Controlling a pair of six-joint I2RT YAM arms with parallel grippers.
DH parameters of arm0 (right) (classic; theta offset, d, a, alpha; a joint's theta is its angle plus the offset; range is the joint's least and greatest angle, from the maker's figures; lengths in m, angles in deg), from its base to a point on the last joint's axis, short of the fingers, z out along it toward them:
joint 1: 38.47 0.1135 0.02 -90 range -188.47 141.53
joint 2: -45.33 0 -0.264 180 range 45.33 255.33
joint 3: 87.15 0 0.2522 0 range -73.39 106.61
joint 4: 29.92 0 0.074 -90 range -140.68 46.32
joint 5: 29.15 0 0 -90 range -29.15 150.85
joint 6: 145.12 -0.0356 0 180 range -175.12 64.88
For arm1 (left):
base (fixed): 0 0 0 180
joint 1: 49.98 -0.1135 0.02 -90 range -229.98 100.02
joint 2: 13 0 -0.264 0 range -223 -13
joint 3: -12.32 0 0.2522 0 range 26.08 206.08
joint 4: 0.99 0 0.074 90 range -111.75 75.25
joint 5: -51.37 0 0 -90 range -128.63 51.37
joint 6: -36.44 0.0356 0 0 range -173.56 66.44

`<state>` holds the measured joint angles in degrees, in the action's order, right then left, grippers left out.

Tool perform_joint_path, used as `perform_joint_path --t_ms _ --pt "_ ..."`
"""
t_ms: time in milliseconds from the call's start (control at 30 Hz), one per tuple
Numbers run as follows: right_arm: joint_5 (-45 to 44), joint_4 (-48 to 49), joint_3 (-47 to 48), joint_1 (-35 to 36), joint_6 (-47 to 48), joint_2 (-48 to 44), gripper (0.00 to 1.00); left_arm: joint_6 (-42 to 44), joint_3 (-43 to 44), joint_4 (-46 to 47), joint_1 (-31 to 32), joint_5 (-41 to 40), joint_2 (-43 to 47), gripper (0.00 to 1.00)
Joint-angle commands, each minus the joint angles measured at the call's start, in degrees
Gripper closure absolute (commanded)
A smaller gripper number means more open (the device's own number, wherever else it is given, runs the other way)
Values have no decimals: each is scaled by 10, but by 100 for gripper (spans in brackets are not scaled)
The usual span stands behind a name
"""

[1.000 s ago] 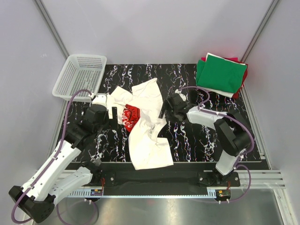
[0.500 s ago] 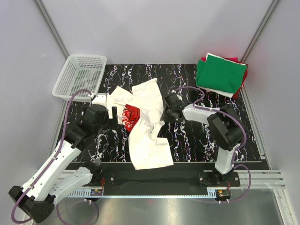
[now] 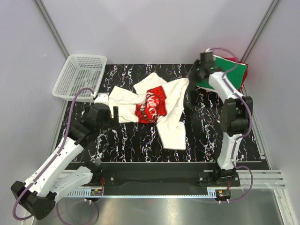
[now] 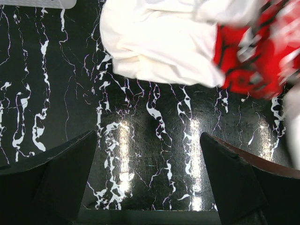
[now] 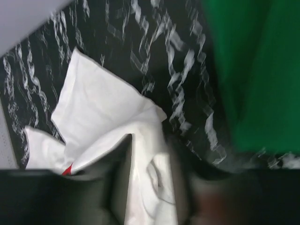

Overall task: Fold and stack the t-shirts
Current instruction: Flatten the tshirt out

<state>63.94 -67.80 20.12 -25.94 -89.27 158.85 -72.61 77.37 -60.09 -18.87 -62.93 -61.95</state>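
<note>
A cream-white t-shirt [image 3: 172, 127] with a large red print [image 3: 152, 104] hangs stretched across the middle of the black marbled table [image 3: 136, 145]. My right gripper [image 3: 191, 78] is opening on its right edge at the back right, beside the stack, and white cloth [image 5: 150, 178] sits between its fingers. A folded green t-shirt [image 3: 227, 75] tops the stack at the back right, with red [image 3: 234, 60] showing under it. My left gripper [image 3: 114, 112] is open, well above the table just short of the shirt's left part [image 4: 159, 47], with nothing between its fingers.
A white mesh basket [image 3: 79, 75] stands at the back left, close to my left arm. Grey walls close in the table on three sides. The right arm reaches across the front of the green stack [image 5: 253, 70].
My right gripper shut on the white shirt's edge and carried it up toward the back right. The shirt has been pulled out and its red print now faces up. The left arm barely moved.
</note>
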Motion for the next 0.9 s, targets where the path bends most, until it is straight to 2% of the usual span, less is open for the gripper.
perform_joint_path --t_ms 0,67,133,200,233,267,333,433,567,700,767,867 --pt "7 -86 134 -53 59 44 48 -5 5 21 2 -19 -8 1" --pt "31 -139 179 -56 94 64 21 -7 4 20 2 -19 -10 1" --pt "51 -119 150 -56 93 31 16 -8 3 21 2 -15 -17 1" --pt "78 -74 42 -55 79 -31 15 -13 6 19 2 -13 -31 1" --pt "78 -57 41 -55 77 -51 14 -15 8 17 2 -13 -38 1" --pt "93 -42 -11 -54 73 -70 14 -16 11 16 2 -13 -46 1" --pt "102 -28 -57 -50 73 -114 14 -30 28 13 1 -23 -78 1" --pt "125 -39 -100 -24 74 -157 14 -38 57 36 -3 -21 -139 1" --pt "70 -62 -174 44 82 -202 14 -52 112 63 -32 17 -244 2" --pt "25 -59 -285 50 66 -255 13 -80 123 75 -60 16 -356 4" --pt "1 -54 -346 50 65 -291 12 -92 101 89 -69 28 -375 5" --pt "10 -40 -407 50 57 -329 12 -107 62 135 -87 55 -377 6"
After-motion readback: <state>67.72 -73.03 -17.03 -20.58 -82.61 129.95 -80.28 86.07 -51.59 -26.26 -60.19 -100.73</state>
